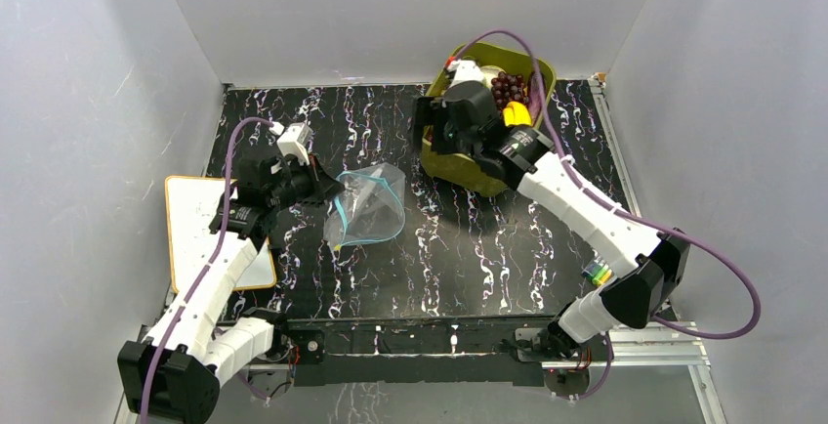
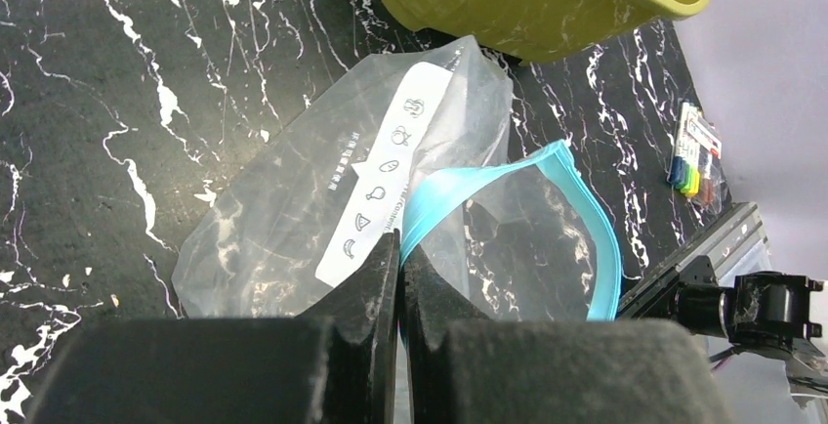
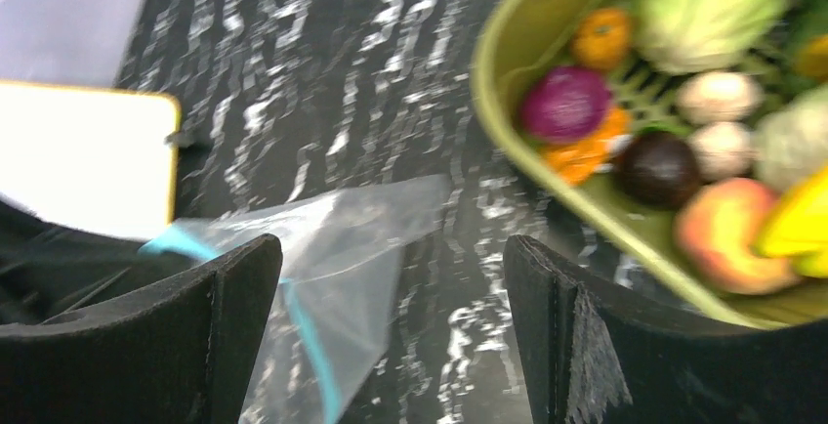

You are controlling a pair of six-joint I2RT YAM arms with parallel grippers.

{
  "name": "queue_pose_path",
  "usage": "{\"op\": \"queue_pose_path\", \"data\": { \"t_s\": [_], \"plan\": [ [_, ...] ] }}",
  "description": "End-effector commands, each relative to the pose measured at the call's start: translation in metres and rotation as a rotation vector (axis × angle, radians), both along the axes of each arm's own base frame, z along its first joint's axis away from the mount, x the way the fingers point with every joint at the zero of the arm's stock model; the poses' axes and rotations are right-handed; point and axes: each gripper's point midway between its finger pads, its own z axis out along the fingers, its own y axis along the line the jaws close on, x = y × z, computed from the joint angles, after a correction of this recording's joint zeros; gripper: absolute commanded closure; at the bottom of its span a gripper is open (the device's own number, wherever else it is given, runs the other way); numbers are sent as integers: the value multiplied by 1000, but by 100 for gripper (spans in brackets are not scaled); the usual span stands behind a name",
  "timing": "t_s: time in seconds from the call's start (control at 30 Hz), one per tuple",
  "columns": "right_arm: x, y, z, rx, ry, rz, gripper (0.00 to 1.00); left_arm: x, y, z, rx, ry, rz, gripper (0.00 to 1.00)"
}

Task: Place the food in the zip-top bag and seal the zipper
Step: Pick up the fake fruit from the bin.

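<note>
The clear zip-top bag (image 1: pixel 369 204) lies on the black marbled table, its mouth held open, and shows in the left wrist view (image 2: pixel 322 209) and the right wrist view (image 3: pixel 332 248). My left gripper (image 1: pixel 327 188) (image 2: pixel 400 248) is shut on the bag's blue zipper (image 2: pixel 508 175) edge. The food (image 3: pixel 664 121), cabbage, mushrooms, orange and purple pieces, lies in the olive-green tub (image 1: pixel 459 165). Dark grapes (image 1: pixel 508 87) and yellow bananas (image 1: pixel 517 113) show in it. My right gripper (image 1: pixel 430 126) (image 3: pixel 391 336) is open and empty, above the tub's left rim.
A white board with a yellow rim (image 1: pixel 200 233) lies at the table's left. A small packet of coloured markers (image 2: pixel 693 162) lies near the front right. The tub's wall (image 2: pixel 527 4) stands just beyond the bag.
</note>
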Motion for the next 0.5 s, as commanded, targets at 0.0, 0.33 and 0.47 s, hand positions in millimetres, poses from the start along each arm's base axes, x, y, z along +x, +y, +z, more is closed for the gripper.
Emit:
{"op": "queue_pose_path", "data": {
  "t_s": [0.0, 0.33, 0.47],
  "plan": [
    [30, -61, 33, -109, -119, -198, 18, -3, -7, 24, -34, -108, -53, 100],
    [81, -167, 10, -453, -137, -578, 19, -10, -5, 25, -13, -124, -65, 100],
    [103, -192, -7, -526, -98, -615, 15, -12, -6, 27, -9, -134, -74, 100]
  ]
}}
